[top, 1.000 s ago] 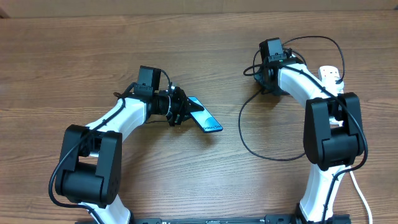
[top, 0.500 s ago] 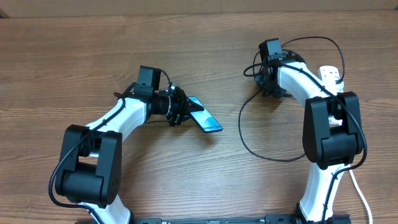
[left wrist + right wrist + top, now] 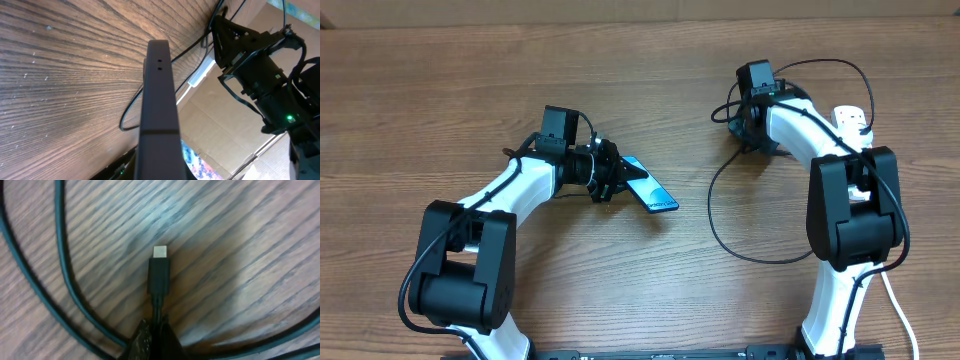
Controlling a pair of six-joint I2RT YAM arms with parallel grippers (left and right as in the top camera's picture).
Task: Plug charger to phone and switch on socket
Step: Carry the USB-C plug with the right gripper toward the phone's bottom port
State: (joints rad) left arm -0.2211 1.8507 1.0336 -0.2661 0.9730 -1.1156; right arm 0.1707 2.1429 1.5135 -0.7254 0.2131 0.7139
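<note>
Black charger is clamped just behind its tip by the right gripper, far right of centre. The phone, tilted, is clamped by the left gripper, centre-left. Before insertion, the tip should be squared to the phone's end.

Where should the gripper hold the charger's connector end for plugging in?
Grip the charger on its black connector housing, pads on the two flat faces, coming from the cable side behind it. The housing is short and rigid while the cable flexes, and the metal tip must stay bare. The right gripper pinches just behind the housing.
</note>
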